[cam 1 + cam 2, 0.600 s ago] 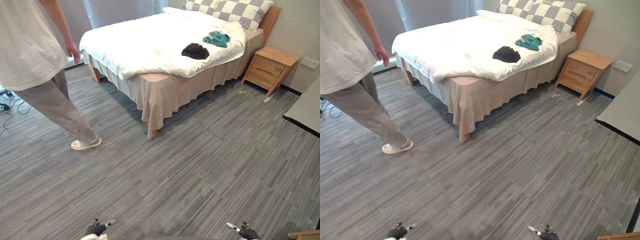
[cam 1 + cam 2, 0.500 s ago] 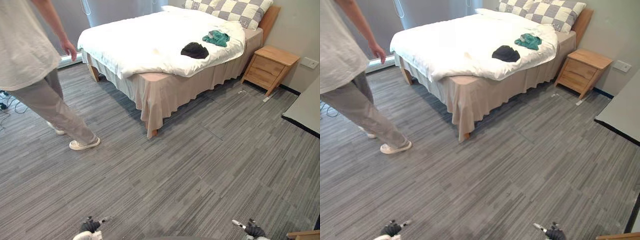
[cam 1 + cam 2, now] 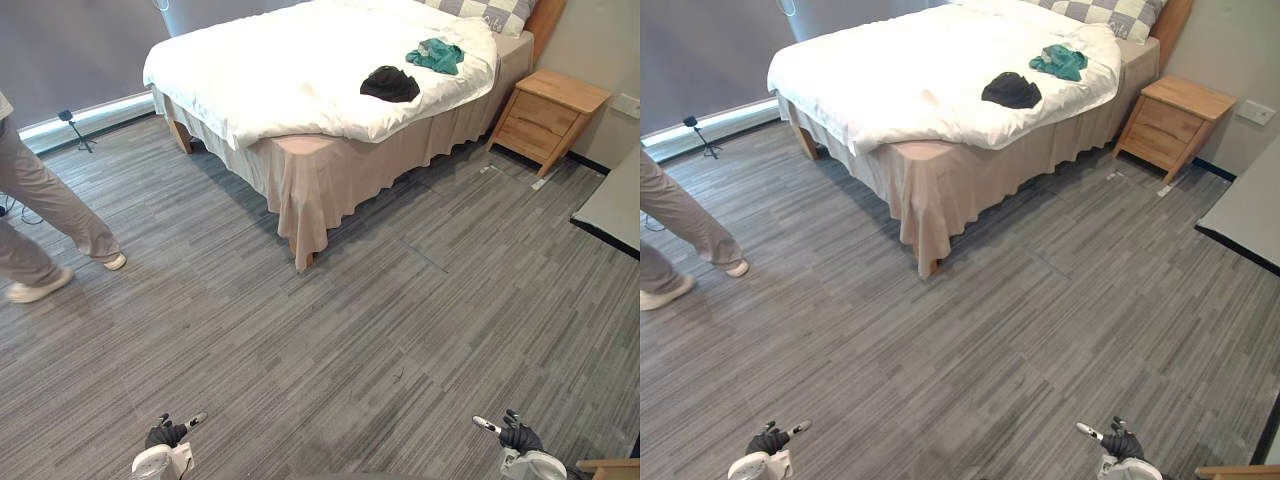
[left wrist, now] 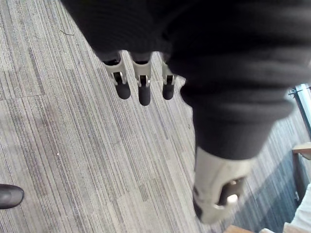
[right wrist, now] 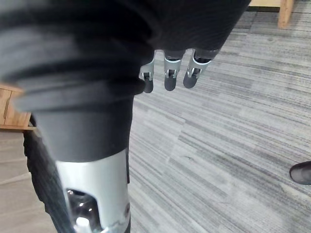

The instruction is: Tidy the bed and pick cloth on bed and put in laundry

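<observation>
Left eye view: black cloth (image 3: pixel 390 84) and green cloth (image 3: pixel 436 55) far on the bed (image 3: pixel 260 80), nearer to the right robot hand (image 3: pixel 520 438) than the left robot hand (image 3: pixel 165 436), both slack and empty.

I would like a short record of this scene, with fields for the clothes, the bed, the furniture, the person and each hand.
clothes: black cloth and green cloth, lying apart on the white duvet
bed: duvet rumpled, beige skirt hanging down
nightstand: wooden, beside the head of the bed
person: legs at the robot's far left, on the carpet
left hand: low over the carpet, fingers relaxed, empty
right hand: the same
progress: no cloth picked up yet
</observation>
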